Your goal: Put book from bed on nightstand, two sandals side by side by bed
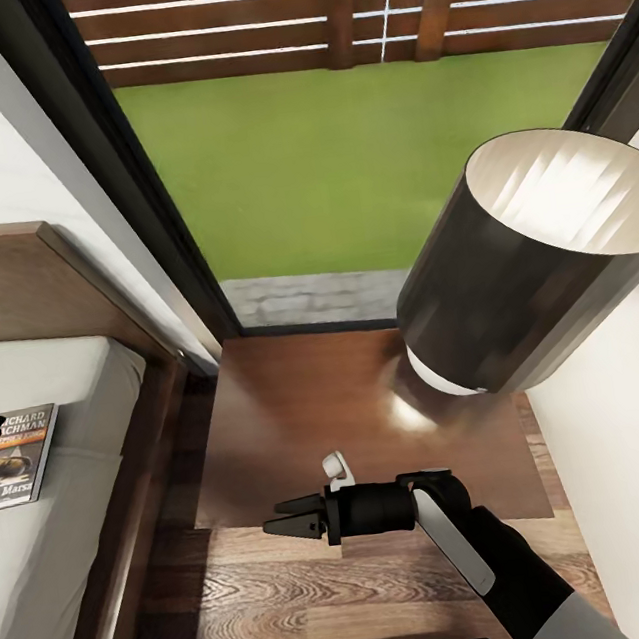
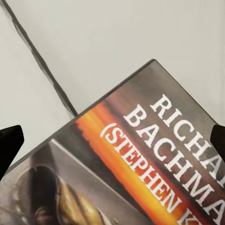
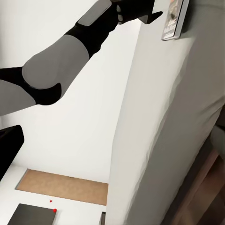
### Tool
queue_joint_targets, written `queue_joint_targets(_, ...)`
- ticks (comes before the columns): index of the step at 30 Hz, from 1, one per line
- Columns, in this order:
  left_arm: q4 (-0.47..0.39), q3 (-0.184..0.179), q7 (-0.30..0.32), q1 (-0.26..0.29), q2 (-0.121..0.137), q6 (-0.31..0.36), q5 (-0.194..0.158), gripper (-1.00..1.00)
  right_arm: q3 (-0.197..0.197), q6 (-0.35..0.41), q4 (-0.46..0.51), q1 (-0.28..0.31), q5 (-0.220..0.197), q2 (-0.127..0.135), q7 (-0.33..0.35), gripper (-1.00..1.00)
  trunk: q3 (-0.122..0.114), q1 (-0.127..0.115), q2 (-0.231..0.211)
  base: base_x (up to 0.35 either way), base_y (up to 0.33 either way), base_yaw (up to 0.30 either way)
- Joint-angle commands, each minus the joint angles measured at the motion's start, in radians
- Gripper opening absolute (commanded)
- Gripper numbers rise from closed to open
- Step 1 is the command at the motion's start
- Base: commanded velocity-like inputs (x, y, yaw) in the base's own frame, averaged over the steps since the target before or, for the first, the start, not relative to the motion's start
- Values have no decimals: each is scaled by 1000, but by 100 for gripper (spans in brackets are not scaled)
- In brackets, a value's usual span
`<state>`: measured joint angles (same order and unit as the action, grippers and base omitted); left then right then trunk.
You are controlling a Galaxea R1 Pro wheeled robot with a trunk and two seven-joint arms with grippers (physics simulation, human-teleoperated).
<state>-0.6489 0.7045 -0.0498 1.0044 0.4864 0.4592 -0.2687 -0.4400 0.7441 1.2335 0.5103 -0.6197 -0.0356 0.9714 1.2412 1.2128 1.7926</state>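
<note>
The right gripper (image 1: 277, 520) juts sideways above the floor before the nightstand (image 1: 302, 413), jaws slightly parted and empty, while the left gripper (image 2: 112, 136) hovers spread over the book (image 1: 17, 455) on the bed (image 1: 75, 533), cut off by the head view's edge.

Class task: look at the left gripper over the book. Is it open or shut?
Open. In the left wrist view the two dark fingertips stand far apart at either side, with the book lying flat on the bed between them, not yet clamped.
</note>
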Motion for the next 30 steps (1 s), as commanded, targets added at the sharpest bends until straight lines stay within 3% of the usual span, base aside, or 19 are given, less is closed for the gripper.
queue_joint_targets(1, -1, 1, -5, 0, 0, 6, -10, 100, 0, 6, 0, 1, -5, 0, 0, 100, 1, 0, 0, -6, 0, 0)
queue_joint_targets(9, -1, 1, -5, 0, 0, 6, -10, 100, 0, 6, 0, 1, -5, -1, 0, 100, 1, 0, 0, -172, 0, 0)
queue_joint_targets(30, -1, 1, -4, 0, 0, 6, -10, 100, 0, 6, 0, 1, -3, -1, 0, 100, 1, 0, 0, -7, 0, 0)
